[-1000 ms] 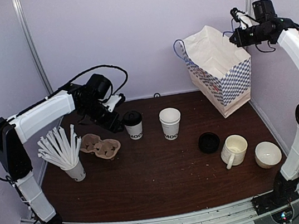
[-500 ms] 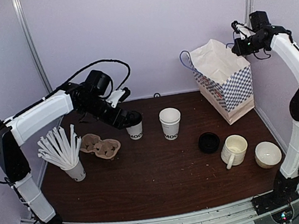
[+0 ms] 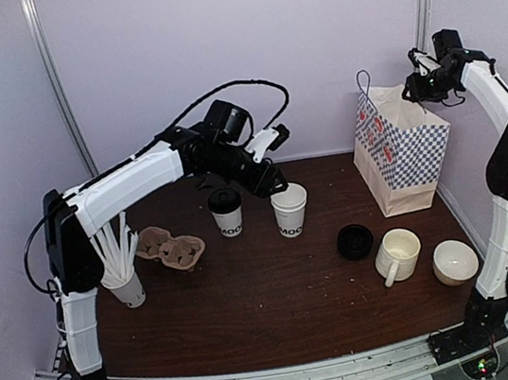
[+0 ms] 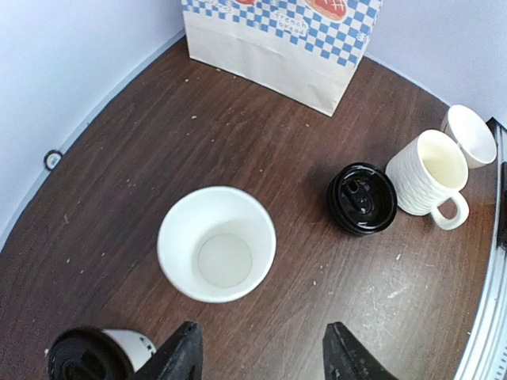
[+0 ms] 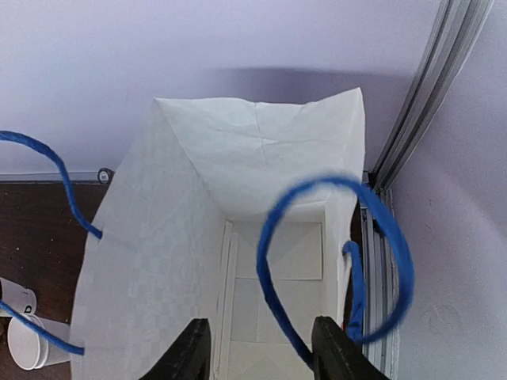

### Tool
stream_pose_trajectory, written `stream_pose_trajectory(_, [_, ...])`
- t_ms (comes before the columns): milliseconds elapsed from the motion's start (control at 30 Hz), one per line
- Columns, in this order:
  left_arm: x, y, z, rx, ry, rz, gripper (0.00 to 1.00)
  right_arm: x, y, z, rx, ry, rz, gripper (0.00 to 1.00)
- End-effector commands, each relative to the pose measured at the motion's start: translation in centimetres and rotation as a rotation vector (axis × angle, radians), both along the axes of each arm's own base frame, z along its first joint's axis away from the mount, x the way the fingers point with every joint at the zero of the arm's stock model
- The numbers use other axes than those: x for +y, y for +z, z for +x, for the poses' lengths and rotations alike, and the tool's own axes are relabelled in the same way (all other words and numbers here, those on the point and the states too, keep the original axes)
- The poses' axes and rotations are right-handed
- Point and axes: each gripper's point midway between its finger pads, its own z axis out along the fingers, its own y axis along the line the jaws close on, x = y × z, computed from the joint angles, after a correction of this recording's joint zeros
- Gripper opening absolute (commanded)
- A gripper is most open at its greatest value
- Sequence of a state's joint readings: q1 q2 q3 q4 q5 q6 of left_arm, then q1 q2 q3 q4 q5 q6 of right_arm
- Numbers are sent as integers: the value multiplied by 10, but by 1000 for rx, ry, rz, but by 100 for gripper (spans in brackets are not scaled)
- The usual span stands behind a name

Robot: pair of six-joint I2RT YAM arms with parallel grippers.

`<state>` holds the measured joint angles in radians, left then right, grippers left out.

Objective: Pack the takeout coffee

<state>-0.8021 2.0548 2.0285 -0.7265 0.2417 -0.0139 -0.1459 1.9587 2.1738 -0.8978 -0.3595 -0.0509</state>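
Note:
Two white "MOO" takeout coffee cups stand mid-table: one with a black lid (image 3: 226, 210) and one open and empty (image 3: 289, 209). A loose black lid (image 3: 355, 242) lies to the right. My left gripper (image 3: 274, 185) hovers just above and behind the open cup (image 4: 216, 244). Its jaws are open with nothing between them (image 4: 261, 360), and the lidded cup (image 4: 87, 360) sits at its lower left. My right gripper (image 3: 414, 88) is over the mouth of the checked paper bag (image 3: 403, 149). It is open (image 5: 261, 352), and a blue handle loop (image 5: 273, 261) hangs loose between its fingers.
A cardboard cup carrier (image 3: 171, 248) and a cup of white straws (image 3: 122, 267) sit at the left. A cream mug (image 3: 398, 254) and a small white cup (image 3: 455, 261) stand at the front right. The bag's inside (image 5: 277, 269) holds nothing.
My left arm swung right from the lidded cup to the open cup. My right gripper opened off the bag's handle, and the bag now stands upright, farther right.

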Motion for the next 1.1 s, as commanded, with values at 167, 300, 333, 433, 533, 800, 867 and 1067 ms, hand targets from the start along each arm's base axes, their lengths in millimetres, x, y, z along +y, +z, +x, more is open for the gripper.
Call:
stream_pose_trajectory(167, [-42, -39, 20, -21, -46, 37, 43, 8, 104, -76, -231, -13, -64, 63])
stream_pose_trajectory(300, [-49, -56, 25, -10, -44, 59, 42, 18, 112, -97, -272, 22, -60, 67])
stream_pose_trajectory(333, [-51, -59, 27, -8, -45, 61, 40, 20, 112, -100, -272, 31, -56, 67])
stream_pose_trajectory(433, [-53, -70, 27, 15, -50, 77, 38, 25, 107, -106, -259, 50, -45, 67])
stream_pose_trajectory(533, [-55, -78, 26, 23, -49, 88, 37, 27, 102, -107, -246, 59, -38, 67])
stream_pose_trajectory(800, [-56, -92, 26, 43, -59, 107, 33, 31, 98, -107, -239, 76, -18, 66])
stream_pose_trajectory(867, [-56, -93, 27, 43, -56, 110, 29, 31, 97, -108, -238, 77, -17, 66])
stream_pose_trajectory(1067, [-56, -97, 28, 39, -58, 119, 26, 32, 95, -108, -234, 81, -12, 66])
